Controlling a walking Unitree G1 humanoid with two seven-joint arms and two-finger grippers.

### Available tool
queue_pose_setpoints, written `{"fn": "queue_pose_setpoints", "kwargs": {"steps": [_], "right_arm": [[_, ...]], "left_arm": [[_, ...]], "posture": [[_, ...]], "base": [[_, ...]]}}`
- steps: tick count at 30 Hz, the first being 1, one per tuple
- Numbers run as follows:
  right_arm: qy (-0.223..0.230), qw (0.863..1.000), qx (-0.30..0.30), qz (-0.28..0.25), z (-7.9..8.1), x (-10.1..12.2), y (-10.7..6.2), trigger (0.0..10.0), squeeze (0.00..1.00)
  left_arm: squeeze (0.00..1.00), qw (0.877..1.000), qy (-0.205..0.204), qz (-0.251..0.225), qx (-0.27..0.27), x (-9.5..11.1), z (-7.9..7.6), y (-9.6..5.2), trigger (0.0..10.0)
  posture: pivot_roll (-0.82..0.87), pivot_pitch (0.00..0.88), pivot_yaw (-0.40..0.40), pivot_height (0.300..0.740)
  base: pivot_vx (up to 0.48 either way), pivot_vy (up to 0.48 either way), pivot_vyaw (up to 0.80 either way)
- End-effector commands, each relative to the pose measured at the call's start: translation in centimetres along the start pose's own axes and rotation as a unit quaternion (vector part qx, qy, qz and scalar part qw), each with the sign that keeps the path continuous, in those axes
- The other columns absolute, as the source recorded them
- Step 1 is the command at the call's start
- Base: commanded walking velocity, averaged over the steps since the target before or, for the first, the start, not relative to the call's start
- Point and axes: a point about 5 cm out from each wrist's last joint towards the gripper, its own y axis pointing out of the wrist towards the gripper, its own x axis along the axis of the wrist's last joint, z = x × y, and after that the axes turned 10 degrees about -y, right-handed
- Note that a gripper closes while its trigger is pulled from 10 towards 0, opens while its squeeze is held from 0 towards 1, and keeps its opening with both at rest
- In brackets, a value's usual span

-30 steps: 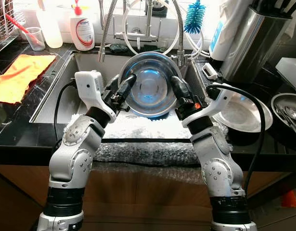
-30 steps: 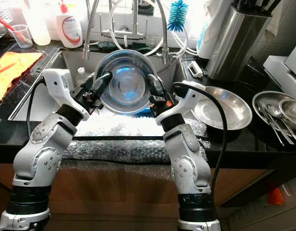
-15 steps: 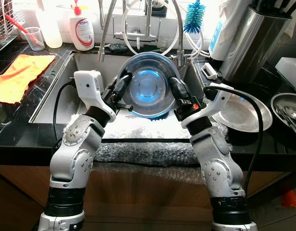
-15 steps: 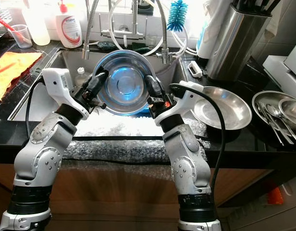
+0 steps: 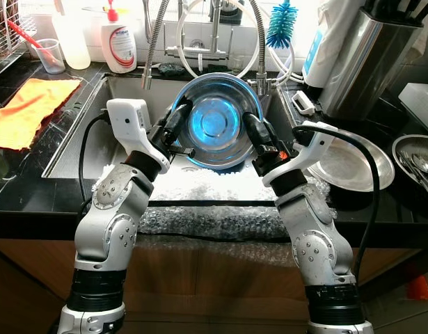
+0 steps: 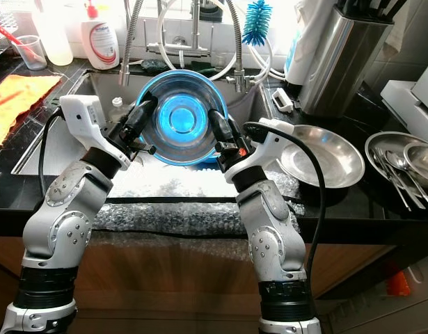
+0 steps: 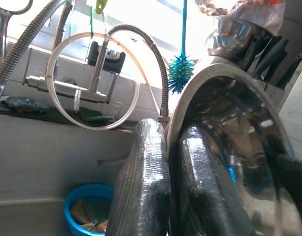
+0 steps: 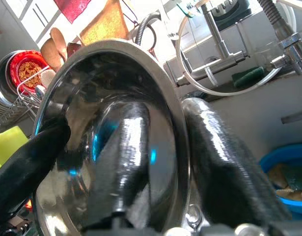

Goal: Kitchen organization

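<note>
Left gripper [image 5: 177, 124] closed on the left rim of a round shiny stainless-steel bowl [image 5: 215, 120]; the left wrist view shows one finger inside the wall and one outside, rim pinched between. Right gripper [image 5: 255, 132] does the same on the opposite rim, one finger in, one out, clamped. The bowl sits between the two grippers, tipped up on edge with its hollow facing the head camera, held clear above the steel sink basin [image 5: 88, 136] and just in front of the coiled spring faucet hose [image 5: 152, 43].

Handling, as a judgement: thin rigid metal, light, not fragile, but slick and probably wet, so a rim pinch could slip or let the bowl swing. Opposite rim points are the sensible hold; both sides need even pressure.

Both silver forearms angle up and inward from bent elbows, wrists turned in toward each other, roughly mirrored.

Farther out: a blue plastic tub [image 7: 89, 209] lies low in the basin beneath the grippers. Beyond the right gripper, a flat steel pan [image 5: 353, 163] lies on the black counter, with a tall steel knife block [image 5: 363, 59] behind it. Beyond the left gripper, an orange cloth [image 5: 29, 111] lies on the counter and a white soap bottle [image 5: 120, 42] stands at the back.
</note>
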Motion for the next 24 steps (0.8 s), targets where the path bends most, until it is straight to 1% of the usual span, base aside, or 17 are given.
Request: {"fn": "queue_pose_setpoints", "kwargs": {"steps": [1,5,7,8,9,10,11,12,13,14,15,17,21,23,24], "right_arm": [[-0.006,1.0,0.004,-0.013,0.1,0.7,0.3,10.0,1.0],[-0.01,1.0,-0.009,-0.015,-0.1,0.7,0.3,10.0,1.0],[-0.02,0.999,-0.03,-0.02,-0.6,0.9,0.3,10.0,0.0],[-0.027,0.999,-0.04,-0.021,-0.8,1.0,0.3,10.0,0.0],[-0.047,0.997,-0.06,-0.024,-1.3,1.2,0.2,10.0,0.0],[-0.073,0.994,-0.073,-0.026,-1.5,1.3,0.2,10.0,0.0],[-0.102,0.991,-0.083,-0.027,-1.7,1.5,0.1,10.0,0.0],[-0.107,0.99,-0.091,-0.03,-1.9,1.6,0.0,10.0,0.0],[-0.106,0.989,-0.096,-0.032,-1.9,1.6,0.0,10.0,0.0],[-0.12,0.986,-0.109,-0.036,-2.1,1.8,-0.2,10.0,0.0],[-0.146,0.981,-0.123,-0.038,-2.4,2.0,-0.4,10.0,0.0],[-0.184,0.972,-0.14,-0.043,-2.8,2.3,-0.8,10.0,0.0],[-0.201,0.963,-0.171,-0.052,-3.7,2.9,-1.6,10.0,0.0],[-0.236,0.952,-0.189,-0.055,-4.3,3.4,-2.2,10.0,0.0],[-0.248,0.948,-0.192,-0.055,-4.4,3.5,-2.4,10.0,0.0]], "left_arm": [[0.0,0.999,-0.005,-0.03,0.018,1.2,0.4,0.1,0.0],[0.0,0.996,-0.014,-0.069,0.049,2.2,1.2,0.1,0.0],[0.0,0.991,-0.015,-0.104,0.082,3.1,1.9,0.0,0.0],[0.0,0.987,-0.011,-0.118,0.105,3.5,2.4,-0.1,0.0],[0.0,0.98,0.005,-0.139,0.144,4.0,3.3,-0.3,0.0],[0.0,0.976,0.033,-0.139,0.165,4.1,3.8,-0.4,4.5],[0.0,0.972,0.066,-0.134,0.183,4.2,4.2,-0.6,4.5],[0.0,0.971,0.082,-0.126,0.186,4.0,4.4,-0.6,10.0],[0.0,0.971,0.088,-0.121,0.186,3.8,4.5,-0.6,10.0],[0.0,0.971,0.098,-0.115,0.187,3.6,4.7,-0.7,10.0],[0.0,0.968,0.115,-0.108,0.193,3.5,5.1,-0.9,10.0],[0.0,0.963,0.142,-0.103,0.204,3.5,5.8,-1.1,10.0],[0.0,0.956,0.164,-0.106,0.22,3.5,6.7,-1.4,10.0],[0.0,0.954,0.176,-0.099,0.223,3.3,7.1,-1.4,10.0],[0.0,0.953,0.181,-0.096,0.224,3.1,7.1,-1.4,10.0]], "posture": [[0.0,0.048,-0.086,0.74],[0.0,0.047,-0.087,0.74],[0.0,0.047,-0.089,0.74],[0.0,0.047,-0.089,0.74],[0.0,0.046,-0.089,0.74],[0.0,0.046,-0.089,0.74],[0.0,0.046,-0.089,0.74],[0.0,0.046,-0.09,0.74],[0.0,0.046,-0.09,0.74],[0.0,0.046,-0.09,0.74],[-0.01,0.047,-0.089,0.74],[-0.01,0.048,-0.089,0.74],[-0.01,0.047,-0.089,0.74],[-0.01,0.043,-0.088,0.74],[-0.01,0.042,-0.087,0.74]], "base": [[0.0,0.0,0.0],[0.0,0.0,0.0],[0.0,0.0,0.0],[0.0,0.0,0.0],[0.0,0.0,0.0],[0.0,0.0,0.0],[0.0,0.0,0.0],[0.0,0.0,0.0],[0.0,0.0,0.0],[0.0,0.0,0.0],[0.0,0.0,0.0],[0.0,0.0,0.0],[0.0,0.0,0.0],[0.0,0.0,0.0],[0.0,0.0,0.0]]}}
